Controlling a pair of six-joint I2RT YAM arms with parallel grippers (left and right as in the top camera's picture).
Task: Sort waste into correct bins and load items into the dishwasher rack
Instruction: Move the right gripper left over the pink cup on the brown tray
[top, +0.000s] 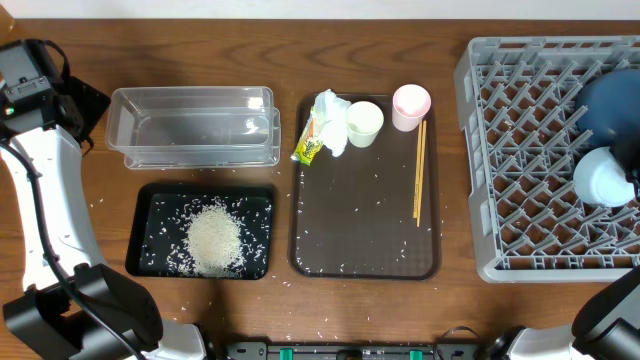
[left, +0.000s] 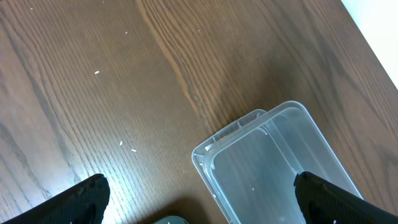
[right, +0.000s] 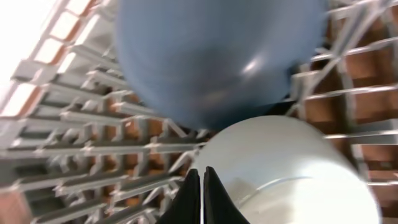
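The grey dishwasher rack (top: 530, 160) stands at the right. In it are the deep-blue bowl (top: 612, 100) and the light-blue bowl (top: 598, 177), which also fill the right wrist view: two bowls (right: 286, 168). My right gripper (right: 201, 186) is shut and empty, just above the light-blue bowl's edge. The white cup (top: 364, 122), pink cup (top: 411, 105), crumpled tissue (top: 330, 112) and yellow-green wrapper (top: 309, 143) lie on the brown serving tray. Rice (top: 213, 238) is heaped in the black tray (top: 150, 200). My left gripper (left: 202, 205) is open over the end of the clear tub (left: 267, 162).
The brown serving tray (top: 365, 220) sits in the middle with a pair of chopsticks (top: 420, 170) on its right side. The clear tub (top: 190, 125) is behind the black tray. Stray rice grains lie on the wooden table around both trays.
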